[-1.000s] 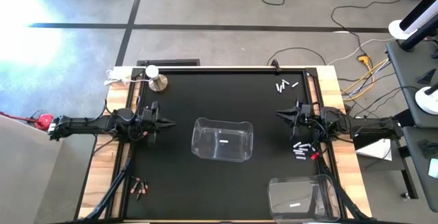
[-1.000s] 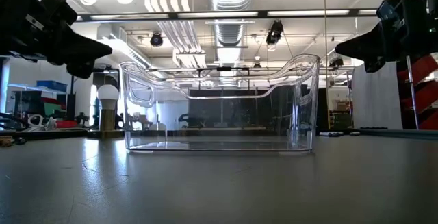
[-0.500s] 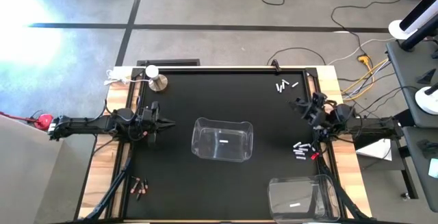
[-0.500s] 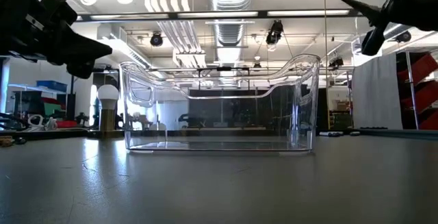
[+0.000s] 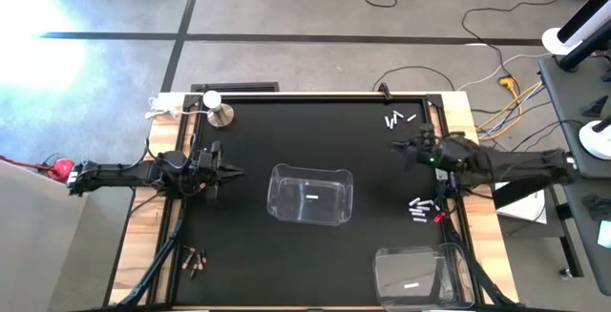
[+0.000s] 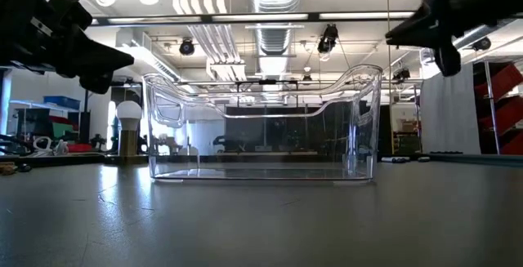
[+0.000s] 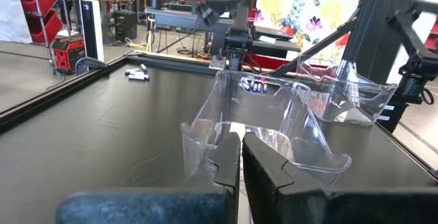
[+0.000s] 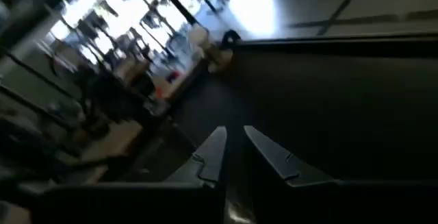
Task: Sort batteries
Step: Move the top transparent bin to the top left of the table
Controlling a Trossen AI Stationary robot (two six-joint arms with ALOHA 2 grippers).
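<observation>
White batteries (image 5: 399, 118) lie on the black mat near the far right corner. A second bunch of white and dark batteries (image 5: 418, 209) lies at the right edge, and copper-reddish batteries (image 5: 196, 260) lie near the left corner. A clear bin (image 5: 310, 195) stands mid-table, empty but for a white label. A second bin (image 5: 420, 276) at the near right is likewise empty. My right gripper (image 5: 394, 148) hovers between the two right-hand bunches, fingers a little apart (image 8: 234, 133). My left gripper (image 5: 239, 172) waits shut left of the centre bin (image 7: 241, 142).
A small red bit (image 5: 438, 217) lies beside the right-edge batteries. A metal stand with a white ball (image 5: 218, 112) sits at the far left of the mat. Raised black rails frame the mat, with wooden strips outside them. Bare mat lies between the centre bin and the far edge.
My right gripper has risen and swung toward the table's far edge, turning about its wrist as it went; it now points toward the table's left at a greater height. The left arm, the bins and the batteries have stayed where they were.
</observation>
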